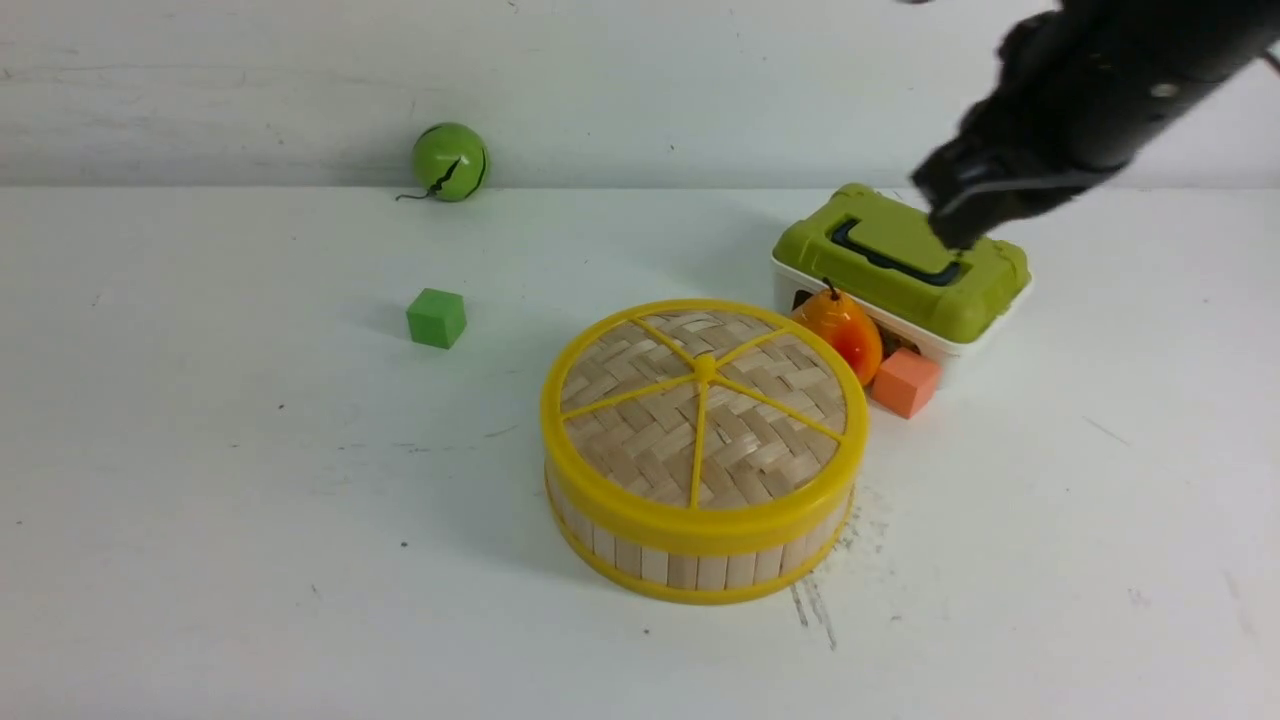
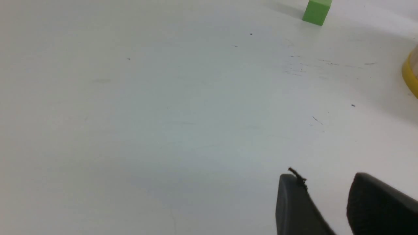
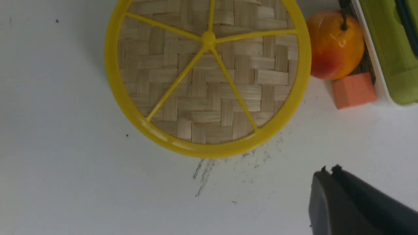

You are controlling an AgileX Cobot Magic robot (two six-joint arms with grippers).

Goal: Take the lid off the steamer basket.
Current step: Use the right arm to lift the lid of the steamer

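The steamer basket point(image 1: 690, 570) stands at the middle of the white table, and the lid point(image 1: 703, 405) of woven bamboo with yellow rim and spokes sits flat on top of it. My right gripper point(image 1: 960, 215) hangs high above the table, behind and to the right of the basket, shut with nothing in it. In the right wrist view its joined tips point(image 3: 328, 171) are off to the side of the lid point(image 3: 209, 81), well apart from it. My left gripper point(image 2: 323, 178) is open over bare table, with a yellow edge of the basket point(image 2: 412, 78) and the green cube in its view.
A white box with a green lid point(image 1: 900, 265) stands behind and right of the basket. An orange-red toy fruit point(image 1: 845, 330) and an orange cube point(image 1: 906, 381) lie between them. A green cube point(image 1: 437, 317) sits to the left, a green ball point(image 1: 450, 161) by the back wall.
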